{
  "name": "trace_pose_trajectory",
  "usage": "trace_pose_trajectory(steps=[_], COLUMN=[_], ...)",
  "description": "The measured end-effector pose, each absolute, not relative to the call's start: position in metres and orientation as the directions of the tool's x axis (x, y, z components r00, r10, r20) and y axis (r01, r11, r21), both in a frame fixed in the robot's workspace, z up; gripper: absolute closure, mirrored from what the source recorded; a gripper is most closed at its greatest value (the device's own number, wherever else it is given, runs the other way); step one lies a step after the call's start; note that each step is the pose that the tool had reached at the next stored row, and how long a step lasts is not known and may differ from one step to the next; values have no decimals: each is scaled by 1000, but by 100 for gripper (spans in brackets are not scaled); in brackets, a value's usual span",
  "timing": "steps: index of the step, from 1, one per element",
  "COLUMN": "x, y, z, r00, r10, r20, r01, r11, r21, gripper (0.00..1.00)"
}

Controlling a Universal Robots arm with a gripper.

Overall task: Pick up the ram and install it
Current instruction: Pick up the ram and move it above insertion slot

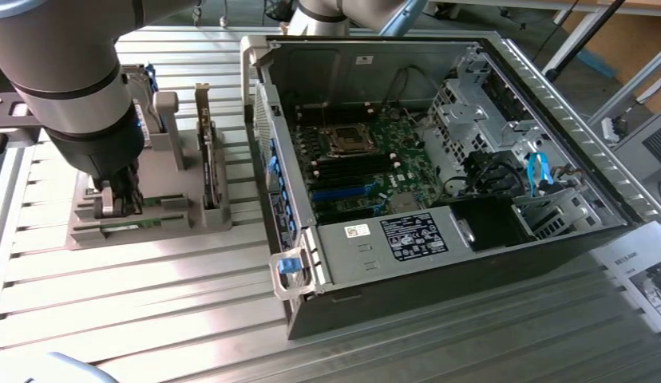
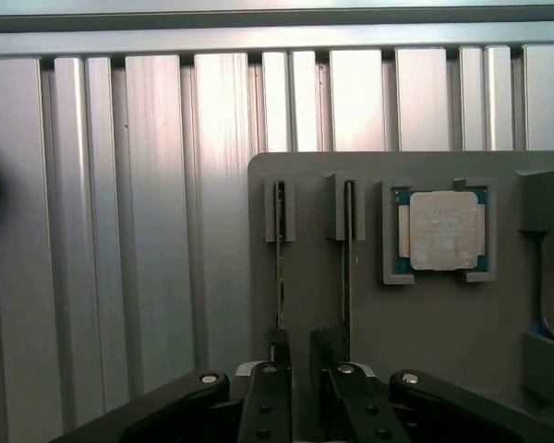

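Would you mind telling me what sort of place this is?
Probably a robotics lab bench for PC assembly: an open PC case on a slatted aluminium table, a grey parts fixture beside it, and a robot arm over the fixture.

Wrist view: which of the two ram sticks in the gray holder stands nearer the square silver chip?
The ram stick right beside the chip; the other stick stands one slot further off, by the holder's outer edge.

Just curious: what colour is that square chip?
Silver chip with a green edge, clearest in the wrist view.
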State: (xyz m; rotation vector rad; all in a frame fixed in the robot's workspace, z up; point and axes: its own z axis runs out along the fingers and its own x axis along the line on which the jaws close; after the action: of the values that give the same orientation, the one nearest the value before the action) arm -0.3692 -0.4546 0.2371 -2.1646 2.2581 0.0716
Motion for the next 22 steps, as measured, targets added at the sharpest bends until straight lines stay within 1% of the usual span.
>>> trace_pose_trajectory(steps=[11, 22], x=[-369, -369], y=[-458, -458], z=[237, 230], r00=[-43, -43], r10=[-998, -998], r20=[-41, -41], r01=[-999, -999], r11=[42, 42], r21=[24, 24], gripper=[76, 76])
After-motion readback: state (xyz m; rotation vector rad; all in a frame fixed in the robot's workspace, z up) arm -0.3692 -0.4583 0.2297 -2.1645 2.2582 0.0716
